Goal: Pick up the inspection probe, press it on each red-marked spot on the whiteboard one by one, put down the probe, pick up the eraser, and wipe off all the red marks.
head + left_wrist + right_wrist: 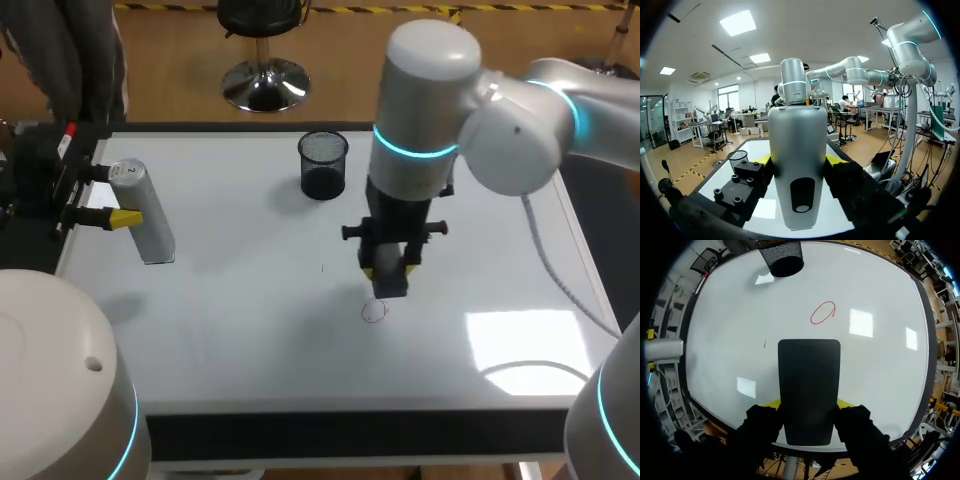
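The silver cylindrical probe is held over the whiteboard's left edge, my left gripper shut on it. In the left wrist view the probe stands between the yellow fingertips. My right gripper hangs over the board's middle, shut on the black eraser, just behind a red circle mark. The right wrist view shows the eraser gripped from both sides, with the red circle ahead of it and untouched.
A black mesh cup stands at the back of the board, also visible ahead of the eraser as the mesh cup. A small dark tick lies on the board beside the eraser. The table's black front edge runs below.
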